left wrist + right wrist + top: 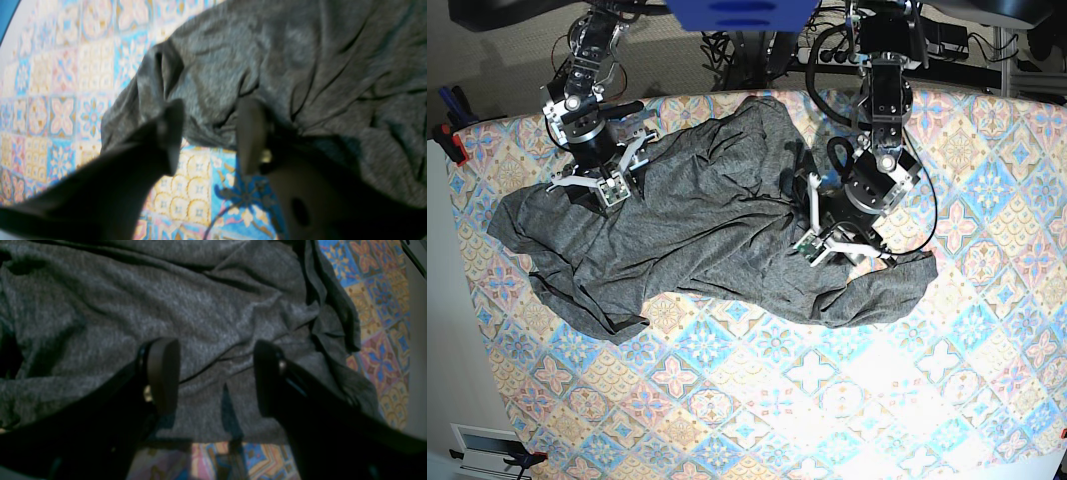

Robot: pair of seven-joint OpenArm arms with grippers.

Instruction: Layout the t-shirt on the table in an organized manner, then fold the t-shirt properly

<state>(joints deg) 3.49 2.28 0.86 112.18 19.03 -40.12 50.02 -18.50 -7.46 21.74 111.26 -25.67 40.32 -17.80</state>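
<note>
From the overhead base camera I see the t-shirt (697, 235), dark heather grey and heavily wrinkled, spread loosely across the middle and far part of the table (757, 400). It reaches from near the table's left edge, where one bunched end lies, across to a short sleeve on the right of centre. The cloth is rumpled and partly folded over itself, not flat. The near third of the table shows only its pastel blue, pink and cream tiled cloth.

My left gripper (842, 245) sits over the shirt's right portion, beside that sleeve. Through the left wrist camera, its two dark fingers (171, 133) stand apart with patterned tablecloth visible between them; the shirt's edge lies just past the fingertips. The jaws look released, with nothing pinched between them, though the view is blurred.

My right gripper (597, 180) is over the shirt's far left portion, near the table's far-left corner. In the right wrist camera its fingers (163, 373) are spread wide above creased grey fabric, with no cloth caught between them. The shirt's hem runs just below the fingertips, with tablecloth showing beyond it and along the right side.
</note>
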